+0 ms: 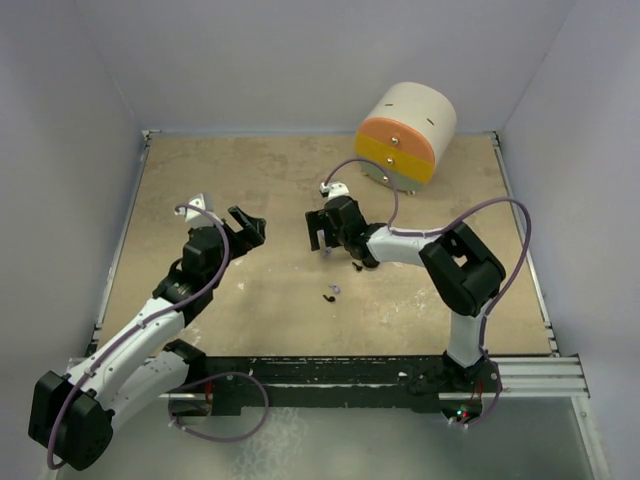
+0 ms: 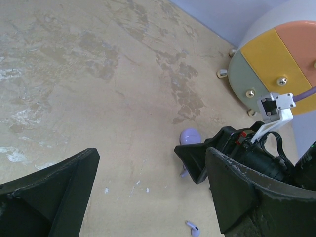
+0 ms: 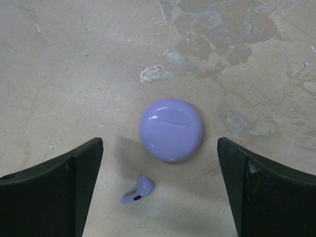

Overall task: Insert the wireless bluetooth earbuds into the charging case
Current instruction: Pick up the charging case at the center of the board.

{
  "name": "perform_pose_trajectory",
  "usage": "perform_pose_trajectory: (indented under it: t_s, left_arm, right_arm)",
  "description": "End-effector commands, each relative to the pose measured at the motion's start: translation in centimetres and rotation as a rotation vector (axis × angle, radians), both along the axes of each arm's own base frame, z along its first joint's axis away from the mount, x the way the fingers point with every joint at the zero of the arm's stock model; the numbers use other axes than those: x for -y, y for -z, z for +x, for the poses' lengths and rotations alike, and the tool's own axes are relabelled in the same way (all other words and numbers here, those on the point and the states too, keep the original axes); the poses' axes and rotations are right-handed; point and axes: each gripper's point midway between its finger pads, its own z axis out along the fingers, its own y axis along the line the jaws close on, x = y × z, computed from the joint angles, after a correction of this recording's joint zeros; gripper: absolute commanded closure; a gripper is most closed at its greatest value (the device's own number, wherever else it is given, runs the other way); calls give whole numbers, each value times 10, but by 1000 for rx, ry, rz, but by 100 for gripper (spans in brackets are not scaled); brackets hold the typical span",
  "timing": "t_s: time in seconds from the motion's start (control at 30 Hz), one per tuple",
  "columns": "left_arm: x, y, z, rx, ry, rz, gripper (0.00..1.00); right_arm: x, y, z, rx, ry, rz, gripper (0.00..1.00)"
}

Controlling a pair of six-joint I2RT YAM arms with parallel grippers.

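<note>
Looking down from the top view, the left pincer [image 1: 248, 225] is seen released, jaws apart, held over bare bench [image 1: 200, 180] well apart from the task's things. The right pincer [image 1: 320, 235] is likewise spread wide and empty, tilted down near the middle of the bench. A first earbud [image 1: 334, 290], lavender, lies nearer the arm bases, with a small dark piece just beside it that is too small to be made out. A drum [image 1: 405, 135] with orange and yellow panels stands at the far edge.

From the left wrist, the lavender charging case [image 2: 190, 136] is seen resting on the bench just past the right pincer. The first earbud shows at the lower edge. Nothing is held between the left fingers [image 2: 54, 197].

From the right wrist, the charging case is framed between the open jaws, lying flat, its lid apparently shut. A second earbud [image 3: 138, 190], also lavender, lies just beside it, apart from it by a narrow gap.

Each earbud is judged very light, hard and glossy, so it is likely to skid or squirt out under a careless pinch. It would best be taken low to the bench, across the flatter sides where bulb meets stem. The case is a smooth domed puck, apt to slide if nudged, and would best be gripped across its width. The lid would probably have to be opened first.
</note>
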Motion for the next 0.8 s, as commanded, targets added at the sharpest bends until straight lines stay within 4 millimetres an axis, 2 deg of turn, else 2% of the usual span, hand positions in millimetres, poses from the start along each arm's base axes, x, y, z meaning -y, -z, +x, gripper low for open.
perform_pose_trajectory:
  t_s: [0.0, 0.4, 0.53, 0.63, 0.77]
  left_arm:
    - [1, -8, 3, 38, -1, -1, 11]
    - [1, -3, 3, 31, -4, 7, 11]
    - [0, -4, 4, 33, -10, 8, 12]
    - [-1, -7, 6, 25, -27, 0, 11]
    - [0, -13, 9, 18, -53, -44, 11]
  right_arm:
    - [-12, -19, 17, 44, 8, 73, 0]
    - [-7, 0, 18, 15, 26, 57, 12]
    - [-3, -1, 16, 12, 45, 56, 13]
    - [-1, -19, 16, 40, 55, 73, 9]
    - [4, -60, 21, 100, 91, 102, 4]
